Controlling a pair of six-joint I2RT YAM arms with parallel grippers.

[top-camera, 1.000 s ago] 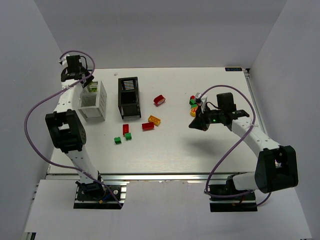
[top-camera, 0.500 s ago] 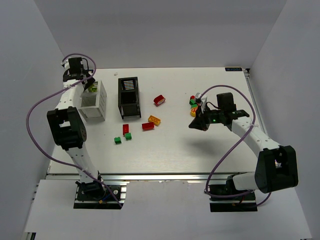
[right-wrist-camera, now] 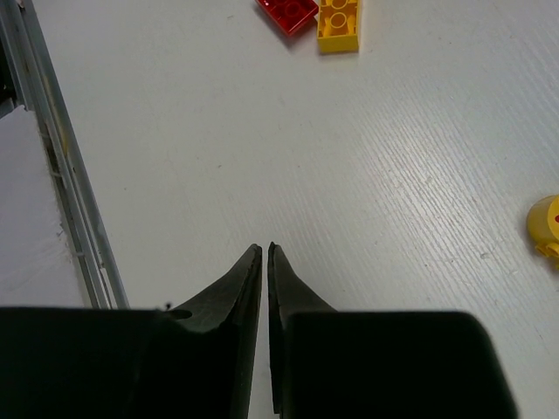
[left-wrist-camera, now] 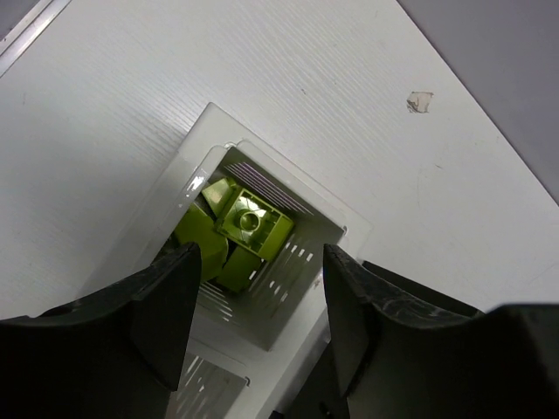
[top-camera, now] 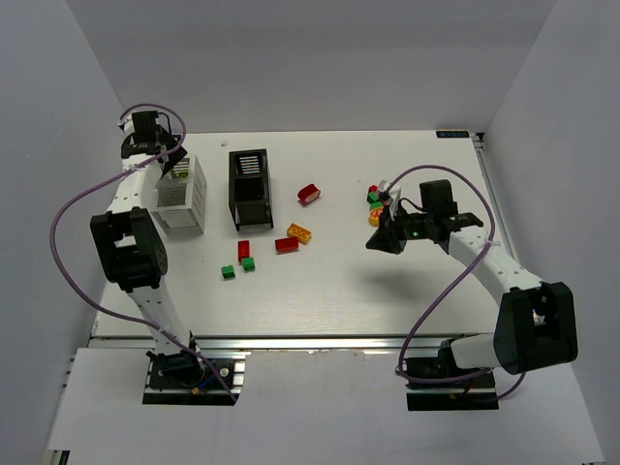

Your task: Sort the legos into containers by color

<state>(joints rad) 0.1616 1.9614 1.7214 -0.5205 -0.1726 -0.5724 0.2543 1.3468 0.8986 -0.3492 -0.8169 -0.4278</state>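
Left gripper (left-wrist-camera: 259, 255) hangs with fingers well apart over the white bin (left-wrist-camera: 206, 118) at 10 o'clock on the table (top-camera: 339, 291), gripping nothing; yellow-green bricks (left-wrist-camera: 251, 223) lie in the compartment below. Right gripper (right-wrist-camera: 265, 249), tips almost touching and empty, hovers over the table, a red brick (right-wrist-camera: 288, 13) and a yellow brick (right-wrist-camera: 338, 24) side by side at its 12 o'clock
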